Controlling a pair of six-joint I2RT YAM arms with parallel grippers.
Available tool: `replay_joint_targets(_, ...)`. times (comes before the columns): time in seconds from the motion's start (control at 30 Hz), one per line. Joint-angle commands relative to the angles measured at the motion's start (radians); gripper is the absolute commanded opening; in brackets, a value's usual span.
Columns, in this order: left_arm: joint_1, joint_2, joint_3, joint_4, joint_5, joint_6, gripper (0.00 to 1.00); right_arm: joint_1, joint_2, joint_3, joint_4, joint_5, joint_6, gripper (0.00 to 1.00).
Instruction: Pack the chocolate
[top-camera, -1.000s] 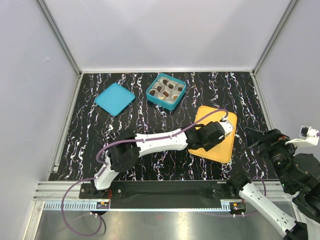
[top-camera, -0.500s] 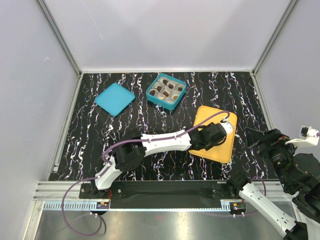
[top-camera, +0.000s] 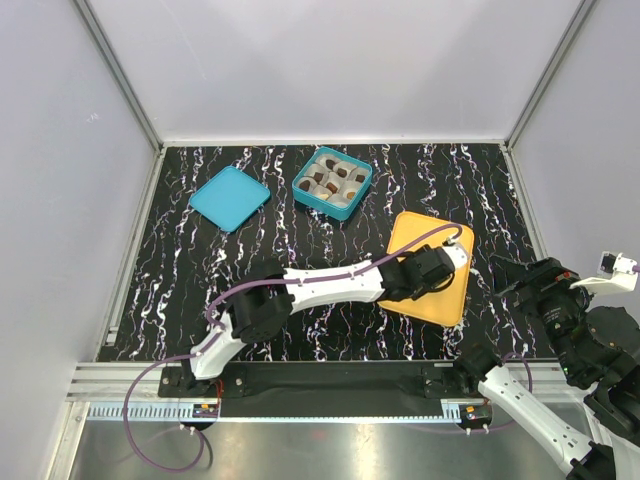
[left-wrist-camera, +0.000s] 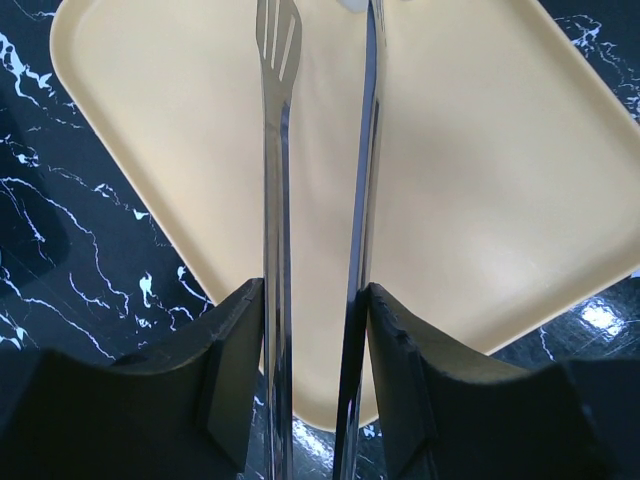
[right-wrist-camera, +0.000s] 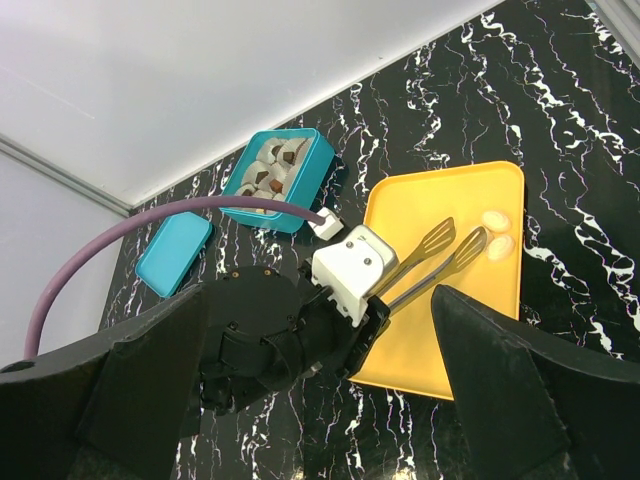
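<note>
The biggest worry is the yellow tray (top-camera: 445, 300) itself: it lies loose on the glossy black table (top-camera: 300, 240), and a sideways shove from the left arm could, I think, skate it away, with nothing bracing it. The right gripper (top-camera: 522, 284) hangs off to the right with its jaws spread wide and empty, well apart from the tray. Next is the long carry. The teal box (top-camera: 316, 203) sits well apart from the tray toward the back, its lid (top-camera: 229, 197) off beside it. Most of the chocolate (top-camera: 330, 187) is already nested there in paper cups. A piece lifted from the tray has to cross open table, and a weak pinch would drop it on the way. The left gripper (left-wrist-camera: 318, 370) is closed on a pair of metal tongs (right-wrist-camera: 430, 255), whose blades stand only narrowly apart and clamp nothing that I can make out. Thin, springy steel held that way could twist or slide in the jaws if the tips dig into the tray. Smallest of all are the two pale pieces (right-wrist-camera: 494, 218) left on the tray, near its far corner, just beyond the tong tips. They lie so close together that closing on one may nudge the other, or squirt the chosen one toward the rim. From where I stand I cannot tell which cup is free for them.
</note>
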Motion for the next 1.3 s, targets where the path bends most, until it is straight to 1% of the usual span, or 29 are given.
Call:
replay_joint_targets(0.0,-0.013,0.006,0.037,0.059,0.0,0.023,0.47,0.004,-0.004,-0.003,0.004,0.025,0.003,1.0)
replay_joint_targets(0.23,-0.015,0.043,0.066,0.039,-0.046,0.018,0.47,0.006,-0.008,-0.006,0.0,0.027,0.001,1.0)
replay_joint_targets(0.47,-0.015,0.07,0.085,0.041,-0.051,0.018,0.47,0.004,-0.015,-0.009,0.0,0.031,0.0,1.0)
replay_joint_targets(0.7,-0.015,0.071,0.088,0.019,-0.066,0.017,0.43,0.006,-0.011,0.001,0.0,0.037,-0.008,1.0)
replay_joint_targets(0.93,-0.016,0.006,0.039,-0.002,-0.094,0.011,0.39,0.006,-0.013,0.006,0.003,0.027,-0.003,1.0)
replay_joint_targets(1.27,-0.015,-0.098,-0.043,-0.041,-0.178,-0.011,0.39,0.006,-0.016,0.011,-0.003,0.014,0.011,1.0)
